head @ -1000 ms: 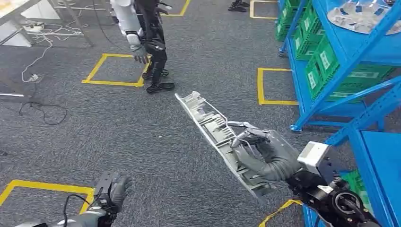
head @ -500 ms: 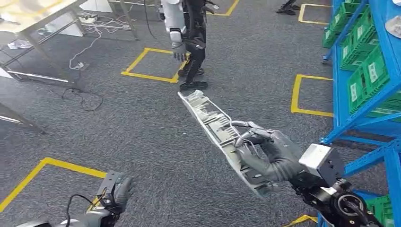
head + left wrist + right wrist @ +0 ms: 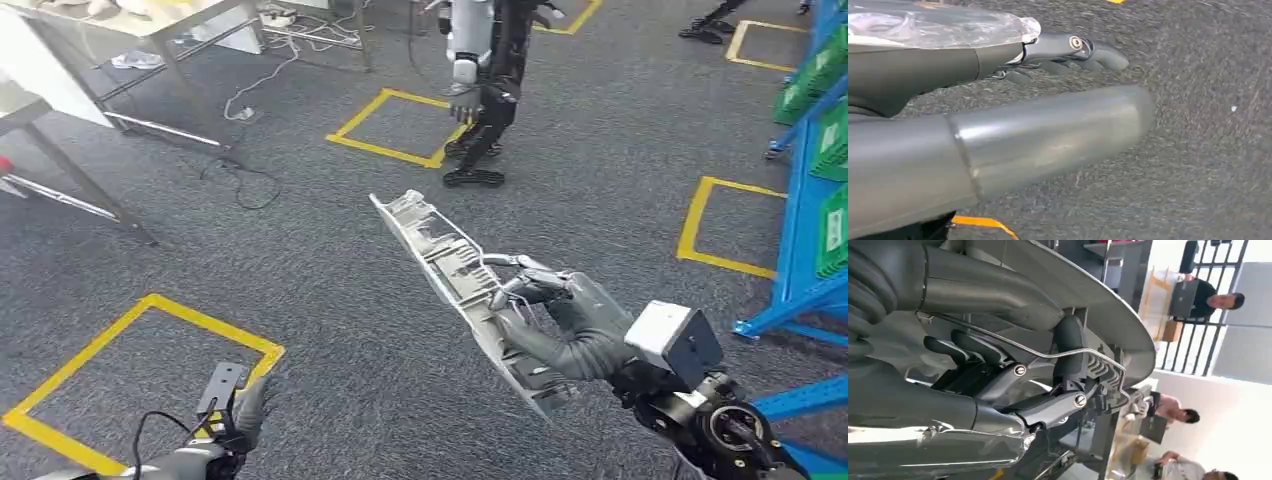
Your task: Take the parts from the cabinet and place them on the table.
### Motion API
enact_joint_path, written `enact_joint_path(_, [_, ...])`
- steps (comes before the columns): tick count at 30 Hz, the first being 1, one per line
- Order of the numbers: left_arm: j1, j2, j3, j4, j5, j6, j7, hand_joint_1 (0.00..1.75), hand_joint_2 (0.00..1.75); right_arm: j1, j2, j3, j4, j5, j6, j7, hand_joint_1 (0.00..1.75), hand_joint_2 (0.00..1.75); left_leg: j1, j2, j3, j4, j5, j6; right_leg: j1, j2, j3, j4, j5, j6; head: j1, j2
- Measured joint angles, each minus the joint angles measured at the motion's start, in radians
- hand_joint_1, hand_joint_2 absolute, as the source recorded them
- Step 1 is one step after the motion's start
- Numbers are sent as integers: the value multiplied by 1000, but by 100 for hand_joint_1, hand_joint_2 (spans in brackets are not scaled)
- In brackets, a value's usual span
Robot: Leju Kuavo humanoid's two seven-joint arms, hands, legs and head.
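Camera has swung left since a second ago, so we treat it as our own turn, not the things moving; blue shelving slid toward the right edge, the second robot drifted rightward, a table came in at upper left; our right hand still clamps the long grey part (fingers wrapped over its ribbed face and wire), carried tilted above the carpet; left hand hangs low, fingers loosely extended, holding nothing; yellow floor square sits below it.
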State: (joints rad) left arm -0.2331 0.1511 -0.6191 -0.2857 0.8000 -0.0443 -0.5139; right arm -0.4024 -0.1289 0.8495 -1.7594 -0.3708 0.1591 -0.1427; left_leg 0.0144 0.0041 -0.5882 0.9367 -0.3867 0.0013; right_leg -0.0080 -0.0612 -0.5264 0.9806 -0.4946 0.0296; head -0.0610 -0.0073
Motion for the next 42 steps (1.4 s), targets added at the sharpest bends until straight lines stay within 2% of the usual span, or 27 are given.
enact_joint_path(2, [-3, 0, 0, 0, 0, 0, 0, 0, 0, -1, 0, -1, 0, 0, 1, -1, 175, 175, -1, -18, 0, 1, 1, 11, -1, 48, -76, 172, -83, 2, 7, 0])
enact_joint_path(4, [-2, -1, 0, 0, 0, 0, 0, 0, 0, 2, 0, -1, 0, 0, 1, -1, 175, 175, -5, -45, 0, 1, 0, 13, -1, 56, -148, 313, -122, 2, 8, 0])
enact_joint_path(5, [0, -1, 0, 0, 0, 0, 0, 0, 0, 3, 0, -1, 0, 0, 1, -1, 175, 175, -5, -59, 1, 2, 0, 13, -1, 57, -151, 309, -104, -1, 8, 0])
enact_joint_path(7, [0, -1, 0, 0, 0, 0, 1, 0, 0, 2, 0, -1, 0, 1, 1, 1, 175, 175, -5, -89, 4, 3, 0, 12, -1, 64, -96, 175, -15, -9, 9, 0])
enact_joint_path(8, [0, -2, 0, 0, 0, 0, 1, 0, 0, 2, 0, -1, 0, 2, 1, 1, 175, 175, -5, -104, 5, 4, 0, 11, -2, 89, -51, 73, 40, -14, 9, 0])
enact_joint_path(9, [0, -5, 0, 0, 0, 0, 1, 0, 0, 1, 0, -1, 0, 2, 1, 0, 175, 175, -2, -114, 3, 4, -1, 9, -5, 152, -23, 5, 53, -21, 10, 0])
enact_joint_path(10, [-3, -5, 0, 0, 0, 0, 1, 0, 0, 1, 0, -2, 0, 2, 1, 0, 175, 175, -6, -127, -4, 10, 1, 2, -11, 169, -15, -15, 50, -21, 8, 0])
enact_joint_path(13, [4, -4, 0, 0, -1, 0, 2, 0, 0, 1, 0, -2, 0, 2, 1, 1, 175, 175, 7, -163, -20, 2, 15, -22, -1, 139, -3, -24, 44, -26, 11, 0])
enact_joint_path(14, [6, 1, 0, 0, -1, 0, 2, 0, 0, 1, 0, -2, 0, 2, 1, 1, 175, 175, 2, -164, -21, 4, 13, -26, -16, 122, 3, -40, 51, -34, 7, 0])
enact_joint_path(15, [5, -4, 0, 0, -2, 0, 2, 0, 0, 0, 0, -2, 0, 2, 2, 2, 175, 175, -3, -95, -30, 25, -5, -30, -12, 105, 10, -45, 55, -38, 5, 0])
enact_joint_path(16, [1, -2, 0, 0, -3, 0, 2, 0, 0, 0, 0, -3, 0, 2, 1, 2, 175, 175, -3, -49, -59, 83, -40, -35, -10, 91, 10, -46, 55, -43, -8, 0])
enact_joint_path(18, [-4, -2, 0, 0, -4, 0, 4, 0, 0, 4, 0, -3, 0, 5, 0, 2, 175, 175, 0, -17, -145, 254, -114, -42, -5, 58, 9, -46, 53, -46, -9, 0])
enact_joint_path(20, [0, -4, 0, 0, -6, 0, 4, 0, 0, 6, 0, -3, 0, 6, -1, 2, 175, 175, 3, -11, -186, 334, -123, -46, -5, 27, 10, -46, 51, -46, -12, 0])
enact_joint_path(22, [2, -2, 0, 0, -8, 0, 5, 0, 0, 7, 0, -3, 0, 9, -1, 3, 175, 175, 6, -3, -124, 214, -52, -49, -6, 1, 11, -44, 46, -43, -13, 0])
enact_joint_path(23, [0, -1, 0, 0, -8, 0, 5, 0, 0, 6, 0, -3, 0, 12, -1, 2, 175, 175, 6, 16, -72, 118, -11, -49, -6, -9, 13, -41, 43, -39, -15, 0])
enact_joint_path(24, [-2, 0, 0, 0, -8, 0, 5, 0, 0, 6, 0, -3, 0, 14, 0, 2, 175, 175, 4, 61, -23, 32, 14, -47, -3, -19, 15, -38, 38, -32, -18, 0])
enact_joint_path(25, [-7, -1, 0, 0, -8, 0, 5, 0, 0, 6, 0, -5, 0, 16, 1, 2, 175, 175, -9, 81, -16, 13, 4, -37, 7, -27, 13, -34, 31, -25, -25, 0])
enact_joint_path(26, [-7, 0, 0, 0, -9, 0, 5, 0, 0, 4, 0, -5, 0, 17, 3, 4, 175, 175, -6, 56, -20, 13, 7, -24, 8, -36, 15, -34, 30, -23, -17, 0])
enact_joint_path(29, [-2, 0, 0, 0, -9, 0, 5, 0, 0, 4, 0, -5, -1, 17, 6, 6, 175, 175, -4, 24, -20, 13, 4, -5, 7, -63, 25, -34, 19, -8, -8, 0])
enact_joint_path(31, [-1, 0, 0, 0, -9, 0, 5, 0, 0, 3, 0, -5, -3, 15, 7, 8, 175, 175, 1, 5, -15, 11, 5, 7, -3, 30, -10, 41, -34, 1, 0, 0])
enact_joint_path(33, [-4, -1, 0, 0, -9, 0, 5, 0, 0, 4, 0, -6, -3, 15, 5, 10, 175, 175, 0, -17, -15, 11, 5, 12, -2, 56, -94, 222, -112, 4, 6, 0])
enact_joint_path(35, [-2, -2, 0, 0, -9, 0, 5, 0, 0, 6, 0, -5, -3, 15, 4, 11, 175, 175, -3, -44, -15, 12, 5, 12, -2, 58, -150, 323, -129, 3, 6, 0])
enact_joint_path(36, [-1, -2, 0, 0, -9, 0, 5, 0, 0, 6, 0, -5, -3, 14, 4, 11, 175, 175, -4, -60, -13, 13, 5, 12, -2, 58, -143, 296, -99, -1, 7, 0])
enact_joint_path(38, [-1, -2, 0, 0, -4, 3, 4, 0, 0, 6, 0, -5, -3, 14, 4, 12, 175, 175, -4, -92, -10, 15, 4, 11, -2, 73, -74, 128, 6, -10, 7, 0])
enact_joint_path(39, [-1, -4, 0, 0, 1, 4, 2, 0, 0, 5, 0, -5, -3, 13, 4, 12, 175, 175, -3, -104, -10, 17, 3, 9, -2, 108, -38, 40, 50, -16, 9, 0])
enact_joint_path(40, [-2, -7, 0, 0, 5, 6, 0, 0, 0, 5, 0, -5, -3, 11, 4, 11, 175, 175, -7, -113, -14, 19, 3, 5, -7, 157, -26, 10, 40, -22, 9, 0])
enact_joint_path(42, [-2, -6, 5, 0, 12, 9, 0, 0, 0, 5, 0, -5, -3, 9, 4, 11, 175, 175, 1, -136, -29, 19, 13, -10, -4, 141, -10, -11, 37, -20, 8, 0])
